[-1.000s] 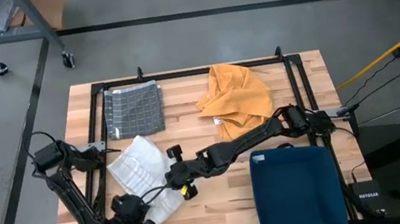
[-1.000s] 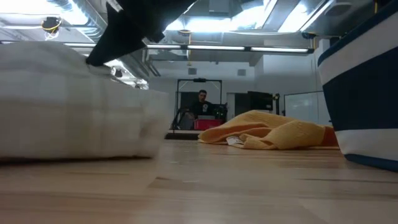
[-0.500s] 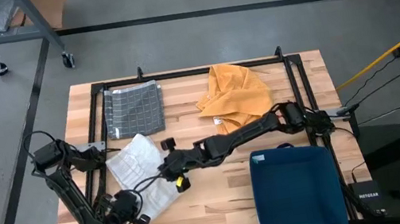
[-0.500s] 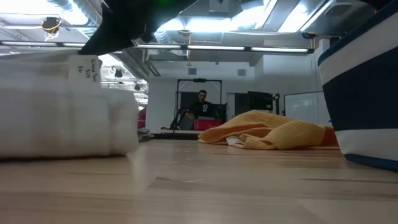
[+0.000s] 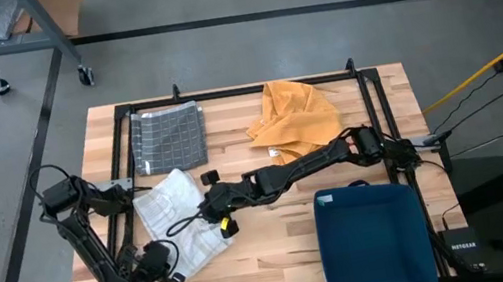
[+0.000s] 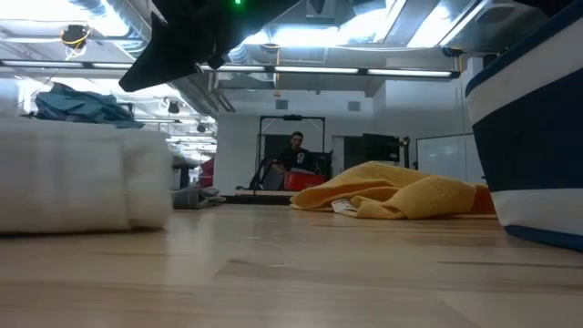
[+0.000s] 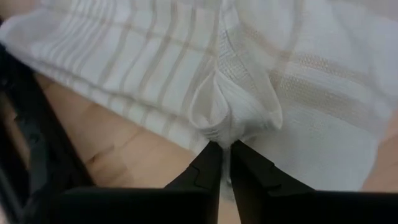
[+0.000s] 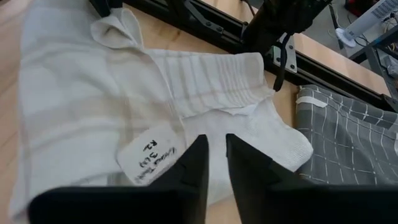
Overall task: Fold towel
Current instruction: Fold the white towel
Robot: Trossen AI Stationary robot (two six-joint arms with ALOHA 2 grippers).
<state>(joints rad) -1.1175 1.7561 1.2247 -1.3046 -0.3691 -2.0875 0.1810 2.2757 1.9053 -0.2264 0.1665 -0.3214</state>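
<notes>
A white towel (image 5: 180,223) with pale stripes lies partly folded on the left half of the wooden table, its written label (image 8: 149,159) facing up. My left gripper (image 5: 173,271) is at the towel's near edge, shut on a puckered bit of cloth (image 7: 225,155). My right gripper (image 5: 203,207) hovers over the towel's right side. Its fingers (image 8: 216,149) stand a narrow gap apart, and the cloth below them lies flat. In the low view the towel (image 6: 73,182) is a thick roll at the left. My left gripper pinches a small bunched fold at the towel's near edge (image 7: 224,134) between its two fingertips, several layers gathered together. The fingers slant down onto it from the table's near-left side. The cloth puckers toward the fingertips, while the rest of the towel rests on the table.
A folded grey checked towel (image 5: 168,139) lies at the far left and a crumpled orange towel (image 5: 297,119) at the far middle. A dark blue bin (image 5: 373,238) stands at the near right. Black frame rails (image 5: 122,151) border the work area. A person sits in the room beyond (image 6: 296,150).
My right gripper has moved toward the table's far left, across the white towel. The towel's right end has drawn back to the left, so the towel lies more compact. My left gripper has tipped at the wrist while staying at the near edge.
</notes>
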